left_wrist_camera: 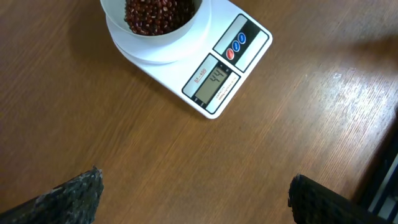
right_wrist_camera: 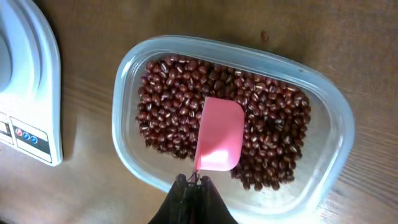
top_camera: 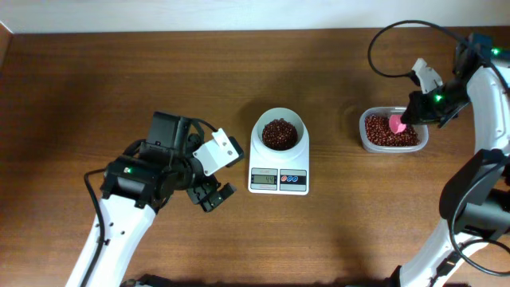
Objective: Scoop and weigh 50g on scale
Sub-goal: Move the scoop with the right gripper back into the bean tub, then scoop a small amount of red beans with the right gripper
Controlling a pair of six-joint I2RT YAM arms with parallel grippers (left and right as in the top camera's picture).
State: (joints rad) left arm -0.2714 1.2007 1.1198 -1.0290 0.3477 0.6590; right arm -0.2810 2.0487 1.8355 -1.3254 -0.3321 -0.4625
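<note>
The white scale (top_camera: 279, 177) stands mid-table, and its round white bowl (top_camera: 280, 131) holds dark red beans. In the left wrist view the scale (left_wrist_camera: 249, 56) shows 44 on its grey display (left_wrist_camera: 212, 79). My right gripper (top_camera: 412, 112) is shut on the thin handle of a pink scoop (top_camera: 395, 123). The scoop (right_wrist_camera: 219, 134) lies over the beans (right_wrist_camera: 168, 115) in a clear plastic tub (right_wrist_camera: 124, 93), just ahead of my right gripper (right_wrist_camera: 194, 182). My left gripper (top_camera: 211, 191) hangs open over bare table left of the scale, with nothing between its fingers (left_wrist_camera: 74, 193).
The tub (top_camera: 365, 142) sits to the right of the scale, a short gap between them. The right arm's cable (top_camera: 382, 48) loops above the tub. Brown wooden table (top_camera: 80, 96) spreads all round, and its far edge runs along the top.
</note>
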